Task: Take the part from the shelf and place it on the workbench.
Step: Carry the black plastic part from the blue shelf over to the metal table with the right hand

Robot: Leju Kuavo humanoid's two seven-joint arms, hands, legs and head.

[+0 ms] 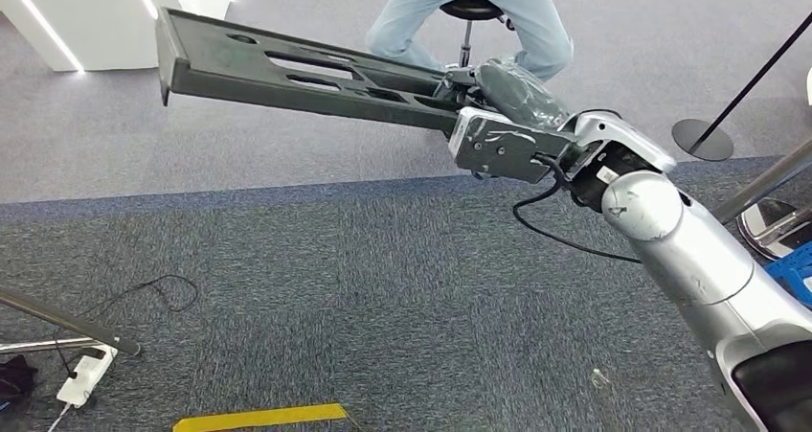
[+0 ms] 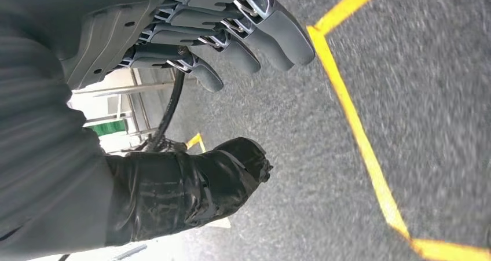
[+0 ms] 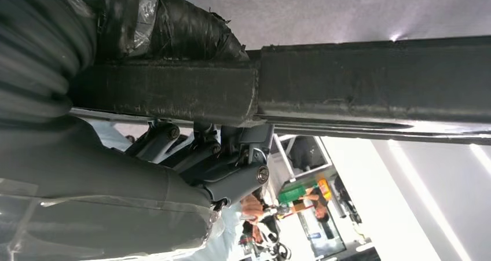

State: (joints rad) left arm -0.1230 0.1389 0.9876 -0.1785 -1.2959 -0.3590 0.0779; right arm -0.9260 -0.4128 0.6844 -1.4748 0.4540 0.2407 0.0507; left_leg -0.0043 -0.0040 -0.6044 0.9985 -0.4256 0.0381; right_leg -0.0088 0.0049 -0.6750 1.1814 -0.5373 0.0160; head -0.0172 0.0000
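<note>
right hand (image 1: 484,92) around long black part (image 1: 287,73), above carpet (image 1: 335,279)

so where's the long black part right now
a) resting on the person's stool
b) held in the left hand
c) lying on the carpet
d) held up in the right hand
d: the right hand grips one end of the long black part, which sticks out in the air above the carpet; the left hand holds nothing, its fingers apart.
</note>
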